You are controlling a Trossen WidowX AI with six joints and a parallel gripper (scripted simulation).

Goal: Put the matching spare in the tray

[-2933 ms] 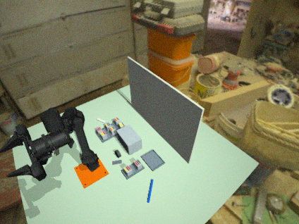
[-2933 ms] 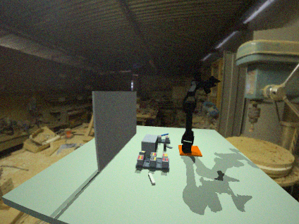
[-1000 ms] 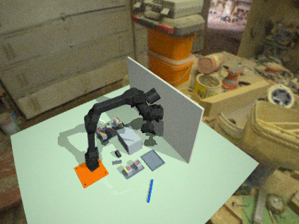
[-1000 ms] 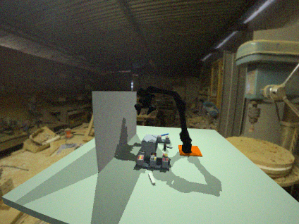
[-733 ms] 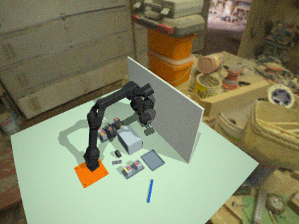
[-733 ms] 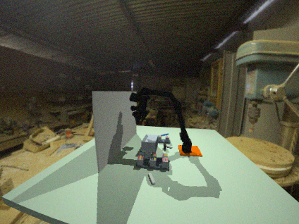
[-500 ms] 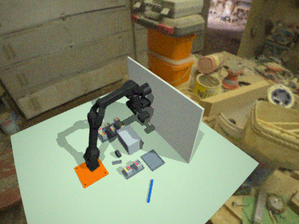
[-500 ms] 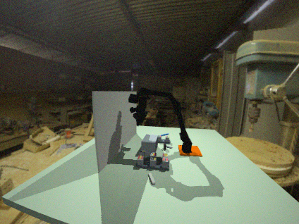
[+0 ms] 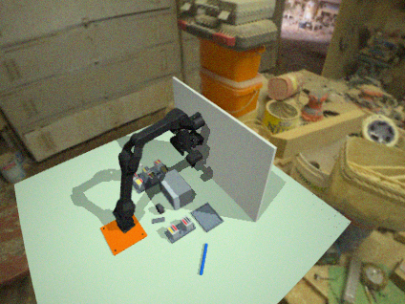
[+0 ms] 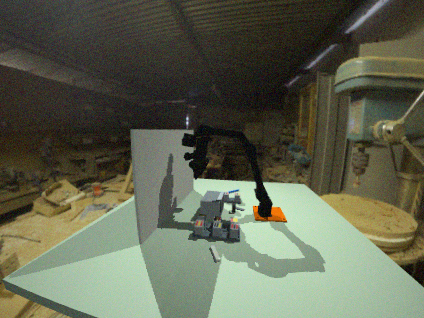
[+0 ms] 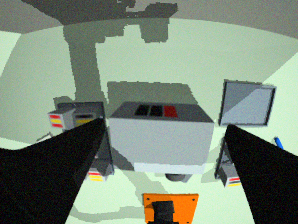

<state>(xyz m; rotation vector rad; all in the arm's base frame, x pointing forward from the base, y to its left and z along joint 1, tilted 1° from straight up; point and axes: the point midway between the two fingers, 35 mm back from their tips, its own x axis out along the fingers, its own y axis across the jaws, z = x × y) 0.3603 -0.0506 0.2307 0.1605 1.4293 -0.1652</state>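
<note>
The mounted unit [image 9: 178, 188] [image 10: 212, 202] [image 11: 160, 142] is a grey box. In the wrist view, its far face shows a code [image 11: 156, 110] of two black patches and a red one, left to right. Striped spares stand in two dark racks: one spare [image 9: 186, 221] beside the tray, another [image 11: 60, 119] on the box's other side. Several stripe codes are too small or partly hidden to read. The tray [image 9: 207, 217] [image 11: 245, 102] is grey, square and empty. My gripper [image 9: 187, 152] [image 10: 194, 162] [image 11: 165, 127] is open and empty, high above the table near the panel, its fingers framing the box in the wrist view.
A tall grey panel [image 9: 229, 153] [image 10: 150, 180] stands behind the box and tray. A blue rod [image 9: 203, 259] [image 11: 279, 143] lies beyond the near rack. A small grey bar [image 9: 158, 220] and a dark knob [image 9: 159, 208] are near the box. The orange base plate [image 9: 123, 241] carries the arm.
</note>
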